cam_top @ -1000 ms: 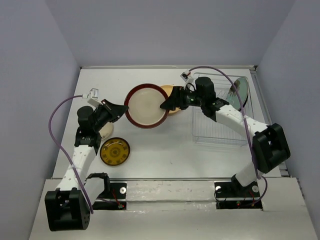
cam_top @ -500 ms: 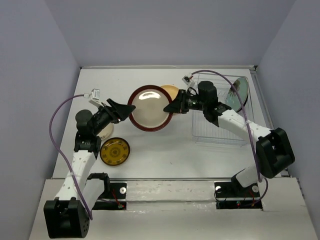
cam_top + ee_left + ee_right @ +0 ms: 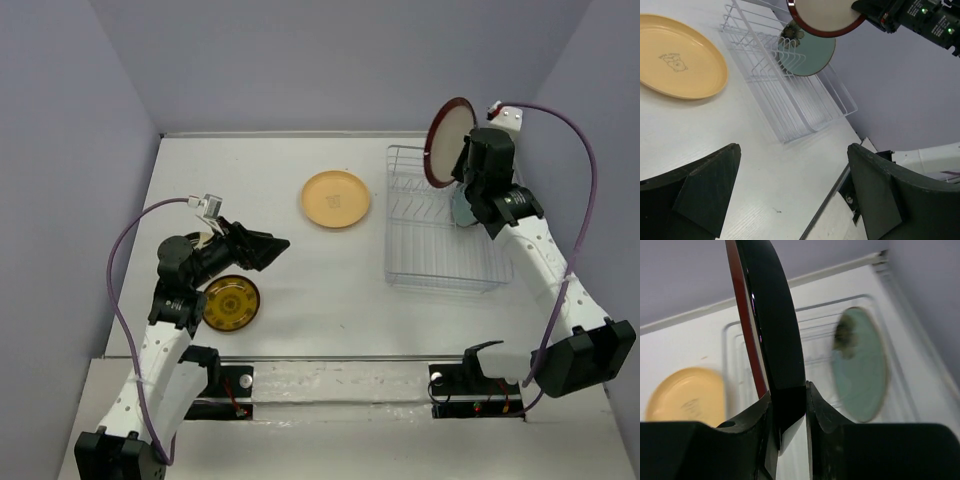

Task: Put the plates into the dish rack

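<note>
My right gripper (image 3: 463,165) is shut on the rim of the beige plate with the dark red rim (image 3: 447,140), which it holds upright in the air over the far right end of the white wire dish rack (image 3: 430,250). In the right wrist view that plate (image 3: 770,315) stands edge-on between the fingers (image 3: 790,395). A pale teal plate (image 3: 810,55) stands upright in the rack (image 3: 785,100). The peach-orange plate (image 3: 336,199) lies flat left of the rack. My left gripper (image 3: 275,248) hangs open over bare table, beside the amber-yellow plate (image 3: 230,303).
The rack's near slots (image 3: 810,325) are free of plates. The booth's walls stand close behind and to the right of the rack. The table's near edge and the mounting rail (image 3: 340,375) run along the front.
The red-rimmed plate passed from the left gripper to the right one, which shut on it and carried it up and right over the rack. The left gripper opened and moved a little toward the front and right.
</note>
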